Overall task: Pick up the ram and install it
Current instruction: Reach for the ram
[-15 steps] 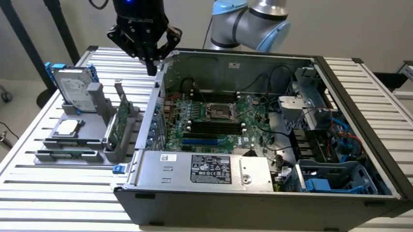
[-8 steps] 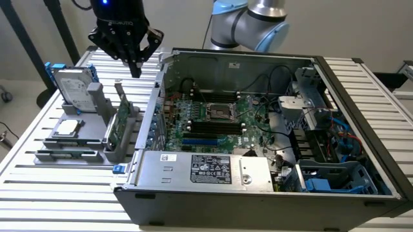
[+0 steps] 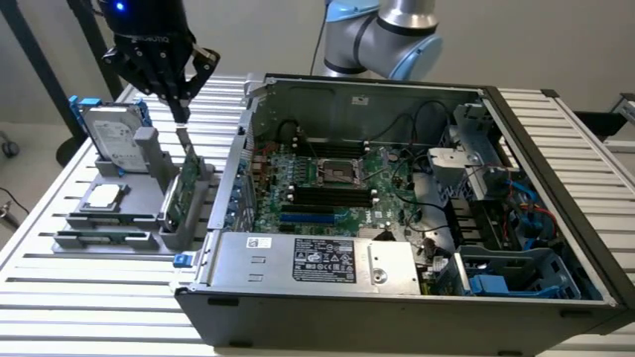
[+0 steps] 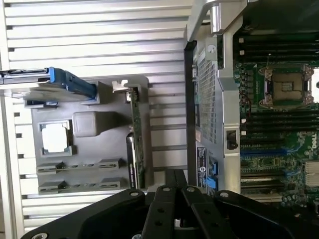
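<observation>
The ram [image 3: 102,237] is a narrow dark stick lying flat in the front rail of the grey parts holder [image 3: 149,160], at the exterior view's left; in the wrist view the ram [image 4: 75,185] lies beside a second, similar rail. My black gripper [image 3: 181,113] hangs above the holder's far end, its fingers drawn together to a point and holding nothing. It is just over the upright green expansion card [image 3: 181,190] and well apart from the ram. The motherboard's black ram slots [image 3: 332,195] lie inside the open computer case.
The holder also carries a hard drive [image 3: 111,134] with blue rails and a square silver processor [image 3: 103,196]. The open case [image 3: 397,297] has a tall metal wall next to the holder, with cables and a drive cage [image 3: 516,275] inside. The table is slatted metal.
</observation>
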`<state>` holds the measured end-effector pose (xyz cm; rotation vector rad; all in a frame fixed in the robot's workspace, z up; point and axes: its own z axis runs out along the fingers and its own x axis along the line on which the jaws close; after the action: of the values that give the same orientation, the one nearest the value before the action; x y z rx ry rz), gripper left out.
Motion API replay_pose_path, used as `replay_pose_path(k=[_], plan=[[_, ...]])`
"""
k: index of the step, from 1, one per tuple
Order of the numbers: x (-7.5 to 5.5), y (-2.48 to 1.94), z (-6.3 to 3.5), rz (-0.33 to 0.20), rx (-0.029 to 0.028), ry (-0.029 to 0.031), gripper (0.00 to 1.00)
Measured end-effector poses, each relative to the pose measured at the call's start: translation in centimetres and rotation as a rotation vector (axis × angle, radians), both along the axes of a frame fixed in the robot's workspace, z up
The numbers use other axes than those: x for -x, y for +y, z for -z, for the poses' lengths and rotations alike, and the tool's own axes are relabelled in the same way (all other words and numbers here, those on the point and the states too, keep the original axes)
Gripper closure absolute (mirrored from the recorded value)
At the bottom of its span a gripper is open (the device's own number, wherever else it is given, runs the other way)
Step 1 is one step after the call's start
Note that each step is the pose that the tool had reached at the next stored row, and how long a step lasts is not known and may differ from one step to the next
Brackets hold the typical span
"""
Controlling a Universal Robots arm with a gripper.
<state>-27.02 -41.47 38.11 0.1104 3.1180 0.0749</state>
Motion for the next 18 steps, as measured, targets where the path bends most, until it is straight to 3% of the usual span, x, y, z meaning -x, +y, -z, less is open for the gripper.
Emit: replay_pose_path(k=[18], plan=[[8.2, -0.33, 1.09, 0.0, 0.0048, 0.0005, 0.89]])
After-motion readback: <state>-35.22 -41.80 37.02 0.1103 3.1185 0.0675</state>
